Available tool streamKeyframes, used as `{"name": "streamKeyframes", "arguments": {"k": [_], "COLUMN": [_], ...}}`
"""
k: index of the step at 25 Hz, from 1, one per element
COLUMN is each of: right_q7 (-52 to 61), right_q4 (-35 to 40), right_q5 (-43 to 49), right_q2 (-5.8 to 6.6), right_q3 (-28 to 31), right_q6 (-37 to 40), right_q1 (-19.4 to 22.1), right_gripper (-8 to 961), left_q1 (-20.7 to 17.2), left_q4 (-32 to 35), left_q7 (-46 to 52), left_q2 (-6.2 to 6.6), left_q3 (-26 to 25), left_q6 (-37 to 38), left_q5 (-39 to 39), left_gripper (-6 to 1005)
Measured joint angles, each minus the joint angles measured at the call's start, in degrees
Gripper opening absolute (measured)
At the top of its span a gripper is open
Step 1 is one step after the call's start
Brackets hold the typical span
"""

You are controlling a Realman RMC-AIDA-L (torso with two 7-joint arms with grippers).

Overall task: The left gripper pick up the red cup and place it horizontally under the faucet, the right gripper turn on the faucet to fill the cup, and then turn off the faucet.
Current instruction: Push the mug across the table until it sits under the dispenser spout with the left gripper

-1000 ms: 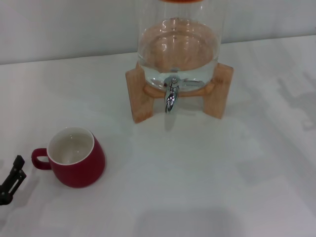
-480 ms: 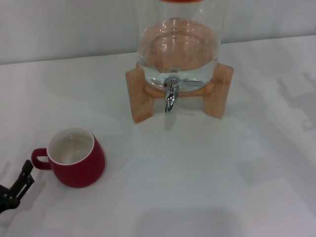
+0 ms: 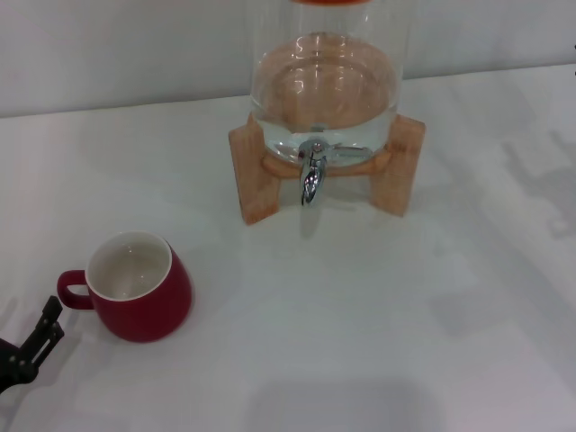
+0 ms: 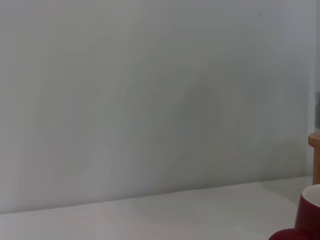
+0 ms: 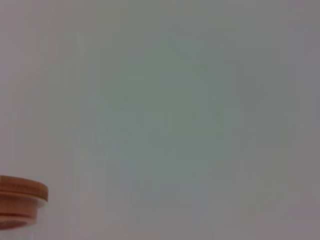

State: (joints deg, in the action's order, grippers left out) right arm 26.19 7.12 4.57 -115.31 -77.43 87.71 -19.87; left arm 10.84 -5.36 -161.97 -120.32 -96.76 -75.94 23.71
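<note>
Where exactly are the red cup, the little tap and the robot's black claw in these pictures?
red cup (image 3: pixel 144 306): head view, on its rounded red side.
faucet (image 3: pixel 310 183): head view, on the chrome spout.
left gripper (image 3: pixel 29 349): head view, on the black fingers beside the cup's handle.

Most of the left wrist view is a plain pale wall (image 4: pixel 150 90), flat and featureless. Below it runs a strip of white worktop (image 4: pixel 150 220), meeting the wall along a faint slanting line. At the far edge of the picture, the red cup (image 4: pixel 306 220) just peeks in, a slice of dark red body with a sliver of white rim above it. Right above the cup, a bit of wooden stand (image 4: pixel 315 157) shows at that same edge, standing upright.
</note>
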Motion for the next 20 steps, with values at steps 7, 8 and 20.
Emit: {"name": "streamKeyframes", "arguments": {"k": [7,8,20], "right_q7": [0.0,0.0,0.0], "right_q4": [0.0,0.0,0.1], "right_q5": [0.0,0.0,0.0], "right_q2": [0.0,0.0,0.0], "right_q3": [-0.1,-0.1,-0.5], "right_q6": [0.0,0.0,0.0], "right_q1": [0.1,0.1,0.2], "right_gripper": [824,824,824], "left_q1": [0.4,0.4,1.1], "left_q4": [0.0,0.0,-0.1], "left_q7": [0.0,0.0,0.1], "left_q2": [0.16,0.18,0.35], "left_q3": [0.1,0.1,1.5], "left_q6": [0.8,1.0,1.6], "left_q5": [0.0,0.0,0.0], "left_gripper": [812,812,804]}}
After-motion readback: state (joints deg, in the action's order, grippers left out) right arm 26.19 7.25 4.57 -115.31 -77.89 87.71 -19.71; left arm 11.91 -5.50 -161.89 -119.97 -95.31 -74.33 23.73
